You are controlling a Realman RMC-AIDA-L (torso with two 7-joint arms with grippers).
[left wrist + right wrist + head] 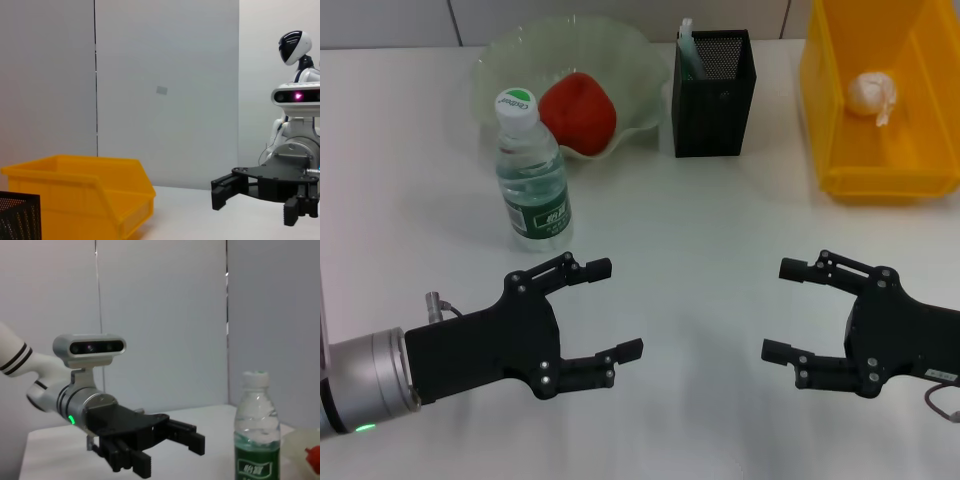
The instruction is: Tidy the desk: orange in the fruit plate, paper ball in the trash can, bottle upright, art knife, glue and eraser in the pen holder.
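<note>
Both arms rest low over the near desk, apparently parked. The left gripper [610, 310] at 7 o'clock and the right gripper [782, 312] at 5 o'clock each stand wide open, holding nothing.

The water bottle [532, 172] stands upright, cap on, at 11 o'clock, just in front of the fruit plate [510, 60]. A red-orange fruit [578, 112], presumably the task's orange, lies in that plate. The paper ball [872, 95] sits inside the yellow bin [885, 175] at 1 o'clock, which seems to serve as the trash can.

The mesh pen holder [712, 95] at 12 o'clock shows one pale item [690, 48] protruding. Which tool it is cannot be determined, and the holder's walls hide the rest of its contents.
</note>
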